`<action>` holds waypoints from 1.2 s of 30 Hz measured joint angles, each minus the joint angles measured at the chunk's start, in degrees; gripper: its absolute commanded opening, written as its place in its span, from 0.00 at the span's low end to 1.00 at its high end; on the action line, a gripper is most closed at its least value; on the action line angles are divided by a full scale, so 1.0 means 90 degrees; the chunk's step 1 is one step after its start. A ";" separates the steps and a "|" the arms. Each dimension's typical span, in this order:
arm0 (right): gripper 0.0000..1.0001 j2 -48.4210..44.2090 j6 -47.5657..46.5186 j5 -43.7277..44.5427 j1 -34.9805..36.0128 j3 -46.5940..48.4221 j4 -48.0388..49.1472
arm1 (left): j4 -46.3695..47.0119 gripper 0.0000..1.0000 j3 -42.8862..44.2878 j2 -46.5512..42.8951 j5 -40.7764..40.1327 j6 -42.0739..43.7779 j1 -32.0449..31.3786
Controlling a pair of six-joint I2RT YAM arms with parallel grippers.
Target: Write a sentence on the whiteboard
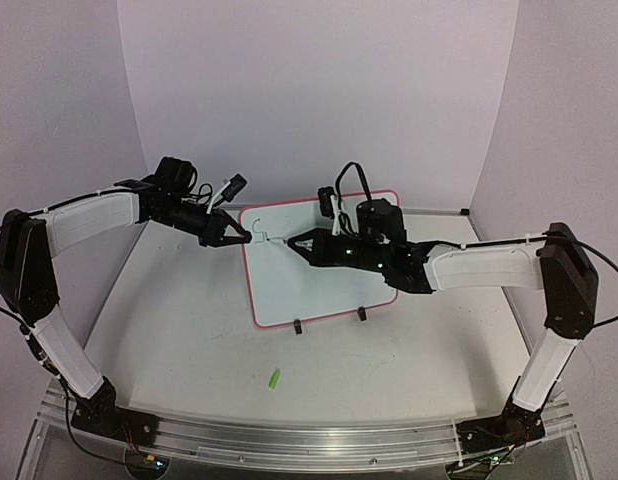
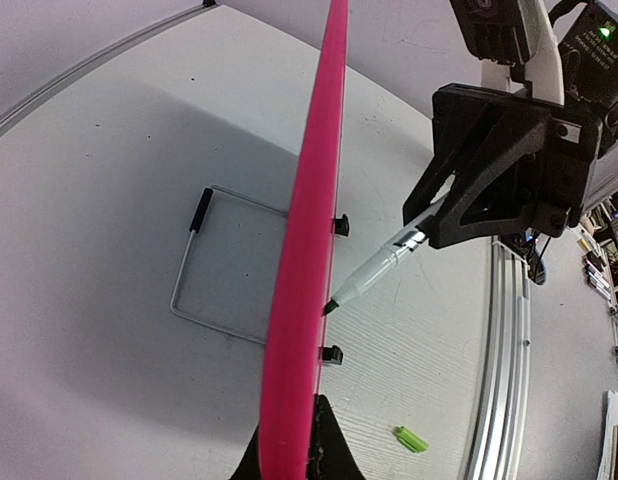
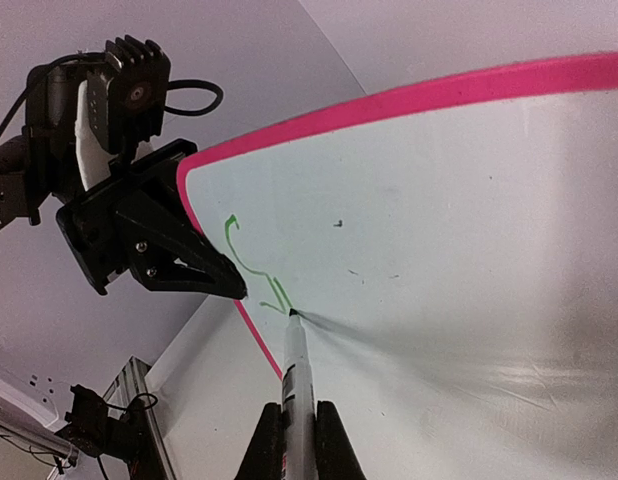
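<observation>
Whiteboard (image 1: 329,290) stands mid-table (image 1: 189,330) on its two black clip feet (image 1: 298,326), writing face toward the arms, red-pink rim all round. In the left wrist view it shows edge-on as a pink bar (image 2: 309,250), w/ a thin wire frame (image 2: 224,265) lying flat on the table on its far side.

Sentence (image 3: 251,262) barely begun: a green "S" plus a short stroke next to it, near the board's upper corner on the L side. From above it's only a tiny mark (image 1: 257,229). Rest of the face (image 3: 469,250) is bare, w/ a few faint specks.

Marker (image 3: 297,370) tip is touching the board right at the end of the green stroke. R gripper (image 3: 297,440) jaws are closed on the marker barrel and the tip pokes out well ahead of the fingers. Same in the other views: R gripper (image 1: 294,243) is in front of the board's upper L part, and the marker (image 2: 374,275) angles down to the face.

L gripper (image 1: 244,238) is clamped on the board's L rim, one finger on each side of the pink edge (image 2: 287,450). Its tips (image 3: 224,285) sit just beside the green letters, near the marker tip but not touching it.

Green cap (image 1: 274,379) lies on the table in front of the board, well apart from both grippers.
</observation>
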 measured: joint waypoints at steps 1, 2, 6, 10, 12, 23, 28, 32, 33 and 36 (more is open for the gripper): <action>0.00 0.0000 0.0002 -0.0001 0.0000 -0.0006 0.0005 | 0.0001 0.00 0.0000 0.0000 0.0000 0.0000 0.0000; 0.00 0.0000 0.0004 -0.0001 0.0000 -0.0008 0.0009 | 0.0001 0.00 -0.0002 0.0000 0.0000 0.0000 0.0000; 0.00 0.0000 0.0042 -0.0001 0.0000 -0.0008 0.0022 | -0.0002 0.00 -0.0002 0.0000 0.0000 0.0000 0.0000; 0.00 0.0000 0.0093 -0.0001 0.0000 -0.0008 0.0046 | -0.0002 0.00 -0.0002 0.0000 0.0000 0.0002 0.0000; 0.00 0.0000 0.0112 0.0001 0.0000 -0.0008 0.0055 | 0.0001 0.00 -0.0002 0.0000 0.0000 0.0002 0.0000; 0.00 0.0000 0.0137 0.0074 -0.0001 0.0030 0.0236 | -0.0002 0.00 -0.0002 0.0000 0.0000 0.0002 0.0000; 0.00 0.0000 0.0137 0.0146 0.0000 0.0058 0.0330 | -0.0002 0.00 -0.0002 0.0000 -0.0002 0.0002 0.0000; 0.00 0.0000 0.0137 0.0169 0.0000 0.0058 0.0341 | -0.0002 0.00 -0.0002 0.0000 -0.0004 0.0002 0.0000; 0.00 0.0000 0.0137 0.0172 0.0000 0.0059 0.0341 | -0.0002 0.00 -0.0002 0.0000 -0.0005 0.0002 0.0000; 0.00 0.0000 0.0137 0.0216 0.0010 0.0058 0.0341 | -0.0002 0.00 -0.0002 0.0000 -0.0007 0.0002 0.0000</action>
